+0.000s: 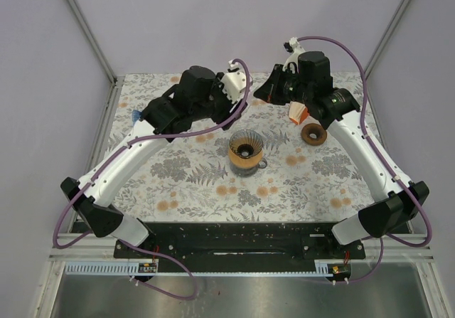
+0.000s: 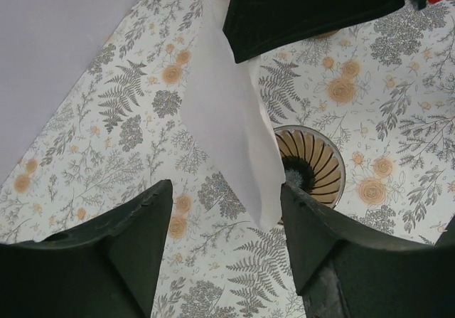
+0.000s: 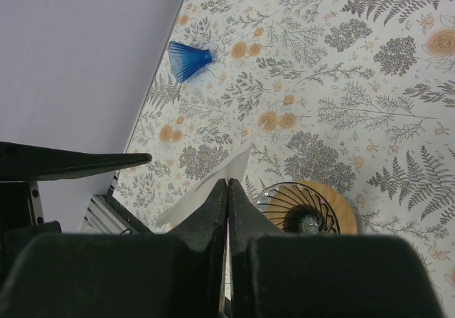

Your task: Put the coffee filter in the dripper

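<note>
Floral table (image 2: 106,119) is overhung by filter (image 2: 231,133), pinched in right gripper (image 3: 227,181), long axis slanting down toward dripper (image 2: 323,154); its top is hidden. Left gripper (image 2: 226,188) is spread wide.

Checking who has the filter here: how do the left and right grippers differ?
The right gripper has its jaws shut on the coffee filter; the left gripper has its jaws wide open, gripping nothing. The filter sticks out past the right gripper's tips, but only shows in the gap between the left gripper's open jaws. Both hover above the table, beyond the dripper, which is empty.
</note>
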You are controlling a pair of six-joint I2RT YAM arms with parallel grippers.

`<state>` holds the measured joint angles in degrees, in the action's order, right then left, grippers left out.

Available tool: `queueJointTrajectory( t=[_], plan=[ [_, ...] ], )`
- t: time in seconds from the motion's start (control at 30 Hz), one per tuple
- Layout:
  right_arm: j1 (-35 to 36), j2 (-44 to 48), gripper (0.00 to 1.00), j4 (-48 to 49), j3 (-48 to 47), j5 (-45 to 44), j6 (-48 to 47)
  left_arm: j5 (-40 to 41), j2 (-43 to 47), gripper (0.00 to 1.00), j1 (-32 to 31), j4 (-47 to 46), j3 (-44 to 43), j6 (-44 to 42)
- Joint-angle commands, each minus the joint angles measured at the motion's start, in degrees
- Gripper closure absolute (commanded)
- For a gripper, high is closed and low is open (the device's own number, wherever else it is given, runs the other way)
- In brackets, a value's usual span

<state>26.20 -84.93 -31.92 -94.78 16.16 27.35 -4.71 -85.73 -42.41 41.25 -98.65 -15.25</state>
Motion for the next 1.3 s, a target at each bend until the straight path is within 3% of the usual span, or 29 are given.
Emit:
queueJointTrajectory(
  t=[0.0, 0.3, 0.73, 0.9, 1.03, 1.17, 1.27],
  plan=[
    [0.4, 0.7, 1.0, 1.7, -0.4, 0.6, -0.6, -0.5, 1.2, 0.34, 0.0, -0.4, -3.0, -0.5],
    [0.4, 1.3, 1.0, 1.7, -0.2, 0.4, -0.8, 1.5, -0.9, 0.37, 0.0, -2.1, -3.0, 0.4],
    [0.4, 1.3, 1.0, 2.2, 0.7, 2.9, -0.8, 6.3, -3.0, 0.5, 0.0, -4.3, -1.1, 0.4],
    [0.4, 1.3, 1.0, 2.2, 0.9, 3.8, -1.4, 7.3, -2.9, 0.69, -0.1, -5.0, -0.3, -0.4],
    [0.4, 1.7, 0.99, 3.3, 2.1, 4.2, -1.8, 6.9, -2.9, 1.0, 0.0, -5.0, 0.6, -0.2],
    [0.3, 1.8, 0.62, 3.7, 3.5, 4.3, -2.0, 6.8, -1.7, 1.0, 0.0, -5.0, 0.0, 1.0],
    [0.3, 0.8, 0.5, 5.6, 4.3, 7.6, -0.2, 7.6, -1.7, 1.0, -0.1, -4.3, -1.5, 1.7]
  ],
)
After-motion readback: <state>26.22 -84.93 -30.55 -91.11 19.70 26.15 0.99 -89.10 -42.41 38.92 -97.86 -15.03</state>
